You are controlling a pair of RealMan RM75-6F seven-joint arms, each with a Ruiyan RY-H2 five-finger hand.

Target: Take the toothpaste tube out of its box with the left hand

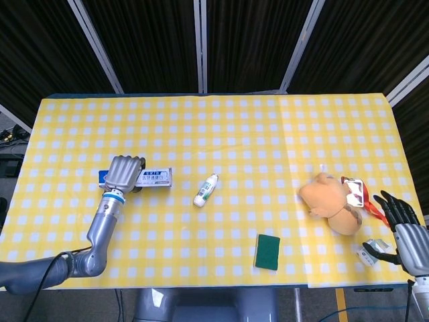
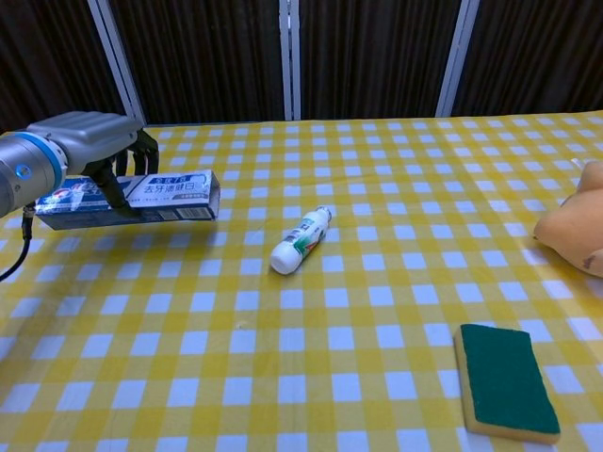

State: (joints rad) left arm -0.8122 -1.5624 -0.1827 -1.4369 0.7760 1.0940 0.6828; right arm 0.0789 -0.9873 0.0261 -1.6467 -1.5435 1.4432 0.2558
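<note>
toothpaste box (image 2: 141, 195) one, in left hand (image 1: 124, 172); one bottle (image 1: 206, 190), one sponge (image 2: 506, 380).

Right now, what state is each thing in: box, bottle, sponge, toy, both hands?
toothpaste box: gripped, lifted off the cloth, roughly level, tube not visible
left hand: fingers wrapped over the box
small white bottle: lying on its side, untouched
green sponge: lying flat
plush toy: lying on the table
right hand: fingers apart, holding nothing

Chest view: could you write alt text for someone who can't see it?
The robot's left hand grips a toothpaste box and holds it above a yellow checked table. A small white bottle lies mid-table, a green sponge lower right.
</note>
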